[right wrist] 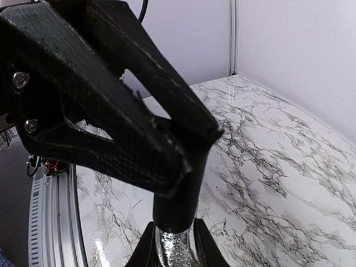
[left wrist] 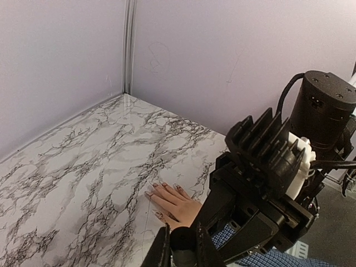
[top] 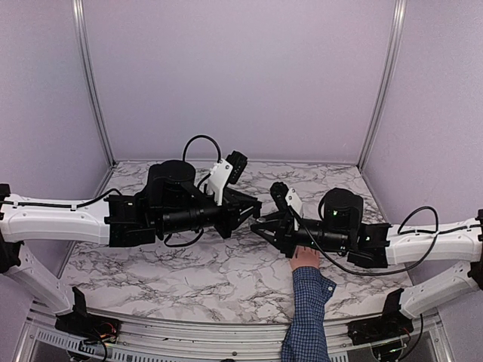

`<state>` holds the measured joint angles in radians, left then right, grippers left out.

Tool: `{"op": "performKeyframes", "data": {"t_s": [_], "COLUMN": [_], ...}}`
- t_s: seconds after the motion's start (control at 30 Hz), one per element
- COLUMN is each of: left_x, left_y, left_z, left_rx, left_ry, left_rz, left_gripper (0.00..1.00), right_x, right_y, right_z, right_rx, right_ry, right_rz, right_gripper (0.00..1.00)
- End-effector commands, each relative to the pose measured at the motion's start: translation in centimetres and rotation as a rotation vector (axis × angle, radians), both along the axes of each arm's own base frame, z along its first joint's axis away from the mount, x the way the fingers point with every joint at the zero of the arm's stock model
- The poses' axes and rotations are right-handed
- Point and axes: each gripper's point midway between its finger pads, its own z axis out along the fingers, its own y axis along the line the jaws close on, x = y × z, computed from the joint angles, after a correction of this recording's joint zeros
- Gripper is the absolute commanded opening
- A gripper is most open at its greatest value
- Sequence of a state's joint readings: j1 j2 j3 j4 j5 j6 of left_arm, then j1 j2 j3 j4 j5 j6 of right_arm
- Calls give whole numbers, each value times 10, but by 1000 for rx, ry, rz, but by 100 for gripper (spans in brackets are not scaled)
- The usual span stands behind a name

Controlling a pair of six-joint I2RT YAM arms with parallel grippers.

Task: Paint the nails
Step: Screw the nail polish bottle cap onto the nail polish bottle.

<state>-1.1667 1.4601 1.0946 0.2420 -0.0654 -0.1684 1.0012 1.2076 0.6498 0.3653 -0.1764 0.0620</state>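
Apparently early: near the hand [left wrist: 178, 204], the right gripper [right wrist: 174, 253] is clamped on the glittery bottle [right wrist: 176, 243] and the left gripper [left wrist: 182, 251] is pinched on its dark cap [right wrist: 175, 208]. No brush is out, so I judge all painting remains. Only the left wrist view shows the nails [left wrist: 162, 184], on that hand lying flat; whether they are coated is unclear. Only the right wrist view clearly shows the bottle.

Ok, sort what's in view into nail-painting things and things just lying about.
For the job:
hand, flat on the table
its nails
glittery bottle, in the right gripper
dark cap, in the left gripper

Just there:
marble table
purple walls
metal frame posts
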Motion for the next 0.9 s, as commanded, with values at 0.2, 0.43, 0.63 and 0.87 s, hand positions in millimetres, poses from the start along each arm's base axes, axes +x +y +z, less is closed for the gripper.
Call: {"op": "performKeyframes", "data": {"t_s": [0.2, 0.43, 0.63, 0.87], "left_x": [-27, -57, -80, -100], "left_y": [-1, -3, -5, -4], "left_z": [-11, -6, -5, -6], "left_rx": [-3, -19, -31, -36], "left_ry": [-19, -64, -70, -97], "left_rz": [-146, -323, -465, -590], "left_gripper": [0, 0, 0, 0], "right_x": [-28, -52, -76, -99], "right_y": [5, 2, -2, -3], "right_z": [51, 65, 79, 84], "right_rx": [90, 119, 152, 160], "right_ry": [-127, -192, -254, -282], "right_rz": [162, 280, 404, 542], "right_gripper": [0, 0, 0, 0]}}
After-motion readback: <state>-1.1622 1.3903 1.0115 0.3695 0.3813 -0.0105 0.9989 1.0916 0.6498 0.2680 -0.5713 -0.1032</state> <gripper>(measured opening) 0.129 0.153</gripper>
